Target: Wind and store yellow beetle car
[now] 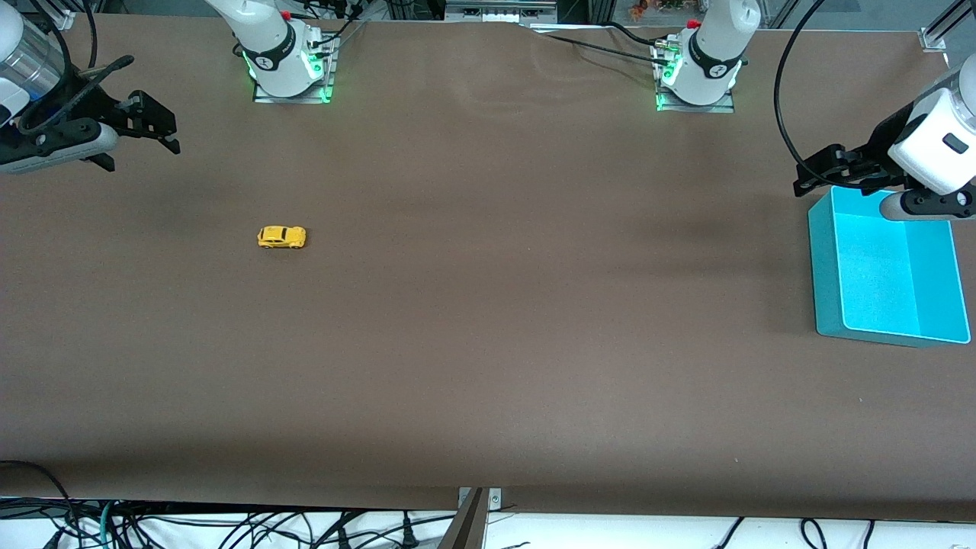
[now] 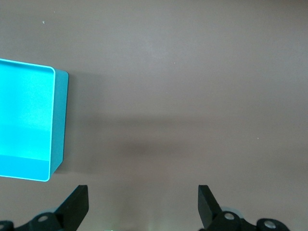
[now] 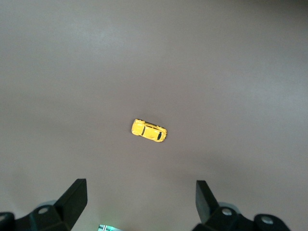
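The table (image 1: 488, 343) is lying brown. The turquoise bin (image 1: 823, 274) is sitting empty at the left arm's end, at your three o'clock. The left gripper (image 2: 143, 207), spread wide, is waiting above that bin's edge. The right gripper (image 3: 141, 202), spread wide, is hovering above bare table. The yellow beetle car (image 1: 281, 237) is resting on its wheels toward the right arm's end. Be lowering squarely across its flanks.

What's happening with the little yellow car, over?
Both claws open and empty: right claw up at its table end, left claw by the turquoise bin. Yellow beetle car alone on the table, untouched. Nothing in the way.
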